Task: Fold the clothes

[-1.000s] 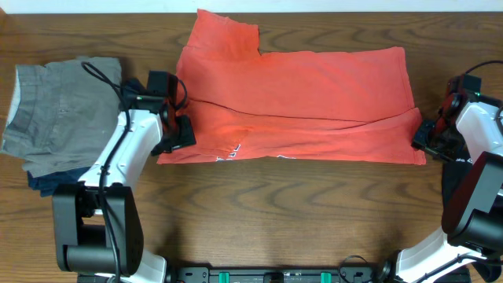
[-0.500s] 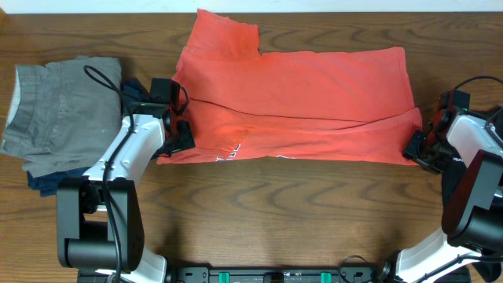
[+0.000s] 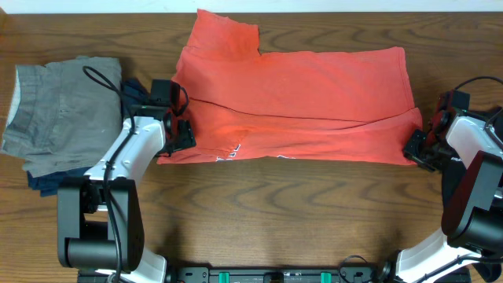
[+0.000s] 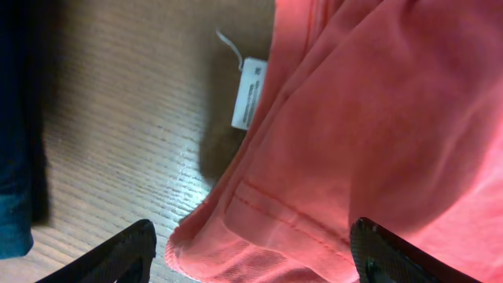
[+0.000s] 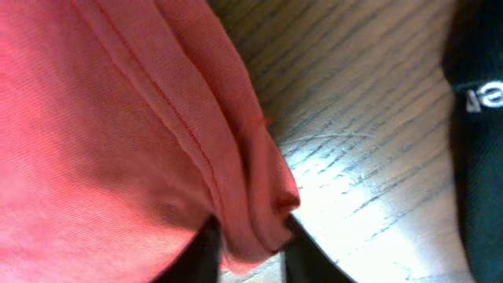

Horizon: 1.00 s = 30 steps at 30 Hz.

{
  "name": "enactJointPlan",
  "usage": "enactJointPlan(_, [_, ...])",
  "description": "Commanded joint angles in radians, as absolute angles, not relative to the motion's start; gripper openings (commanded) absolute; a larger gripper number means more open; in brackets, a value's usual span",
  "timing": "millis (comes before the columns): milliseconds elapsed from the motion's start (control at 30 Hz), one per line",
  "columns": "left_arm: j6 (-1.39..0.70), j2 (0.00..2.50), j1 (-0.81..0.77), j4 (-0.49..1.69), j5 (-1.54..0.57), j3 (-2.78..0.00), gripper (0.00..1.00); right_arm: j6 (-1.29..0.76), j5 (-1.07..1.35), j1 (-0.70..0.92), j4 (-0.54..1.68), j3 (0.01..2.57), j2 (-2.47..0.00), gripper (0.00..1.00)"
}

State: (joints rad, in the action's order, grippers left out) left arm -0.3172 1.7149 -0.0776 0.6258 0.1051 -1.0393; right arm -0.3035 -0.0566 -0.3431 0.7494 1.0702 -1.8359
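The coral-red T-shirt (image 3: 295, 102) lies across the table's far middle, folded lengthwise, its printed graphic peeking out at the front hem. My left gripper (image 3: 182, 135) is open at the shirt's front left corner, with the bunched hem (image 4: 259, 236) between its fingers (image 4: 251, 255); a white care label (image 4: 250, 93) lies beside it. My right gripper (image 3: 415, 149) is closing on the shirt's front right corner (image 5: 251, 212), between the fingers (image 5: 250, 251). A black garment with white lettering (image 5: 479, 141) lies at the right edge.
A grey garment (image 3: 59, 106) lies folded on a dark blue one (image 3: 47, 182) at the left of the table. Dark blue cloth (image 4: 16, 126) shows at the left wrist view's left edge. Bare wooden table (image 3: 275, 212) runs along the front.
The left gripper shifted slightly toward the shirt's left corner. The right gripper moved down and inward onto the shirt's right corner and is closing on it.
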Motion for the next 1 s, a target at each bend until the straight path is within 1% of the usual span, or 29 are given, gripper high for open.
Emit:
enactJointPlan(0, [-0.32, 1.728, -0.06, 0.617, 0.125, -1.026, 0.8, -0.318, -0.079, -0.347, 0.751, 1.05, -1.846, 0.11])
enactJointPlan(67, [-0.32, 1.728, -0.047, 0.612, 0.125, -1.026, 0.8, -0.318, -0.079, -0.347, 0.751, 1.05, -1.846, 0.03])
enactJointPlan(100, [-0.32, 1.728, -0.041, 0.611, 0.125, -1.026, 0.8, -0.318, -0.079, -0.347, 0.752, 1.05, -1.846, 0.01])
enactJointPlan(300, [-0.32, 1.728, -0.014, 0.611, 0.124, -1.026, 0.8, -0.318, -0.079, -0.347, 0.752, 1.05, -1.846, 0.01])
enactJointPlan(367, [-0.32, 1.728, -0.014, 0.613, 0.117, -1.026, 0.78, -0.318, -0.079, -0.347, 0.752, 1.05, -1.846, 0.01])
enactJointPlan(467, [-0.32, 1.728, -0.014, 0.62, 0.096, -1.021, 0.7, -0.318, -0.078, -0.347, 0.752, 1.05, -1.846, 0.01])
enactJointPlan(533, [-0.32, 1.728, -0.014, 0.622, 0.092, -1.007, 0.66, -0.318, -0.078, -0.347, 0.753, 1.05, -1.846, 0.01])
enactJointPlan(667, [-0.339, 1.728, -0.014, 0.607, 0.094, -0.955, 0.65, -0.318, -0.08, -0.347, 0.756, 1.05, -1.846, 0.01])
enactJointPlan(700, [-0.344, 1.728, -0.014, 0.603, 0.094, -0.943, 0.62, -0.318, -0.08, -0.347, 0.759, 1.05, -1.846, 0.01])
enactJointPlan(767, [-0.347, 1.728, -0.014, 0.6, 0.093, -0.929, 0.38, -0.318, -0.079, -0.347, 0.762, 1.05, -1.846, 0.01])
enactJointPlan(833, [-0.346, 1.728, -0.014, 0.604, 0.094, -0.927, 0.19, -0.318, -0.079, -0.347, 0.763, 1.05, -1.846, 0.01])
enactJointPlan(867, [-0.346, 1.728, -0.014, 0.604, 0.093, -0.927, 0.06, -0.318, -0.08, -0.347, 0.764, 1.05, -1.846, 0.01])
enactJointPlan(967, [-0.347, 1.722, -0.014, 0.604, 0.093, -0.927, 0.06, -0.318, -0.081, -0.347, 0.773, 1.05, -1.846, 0.01])
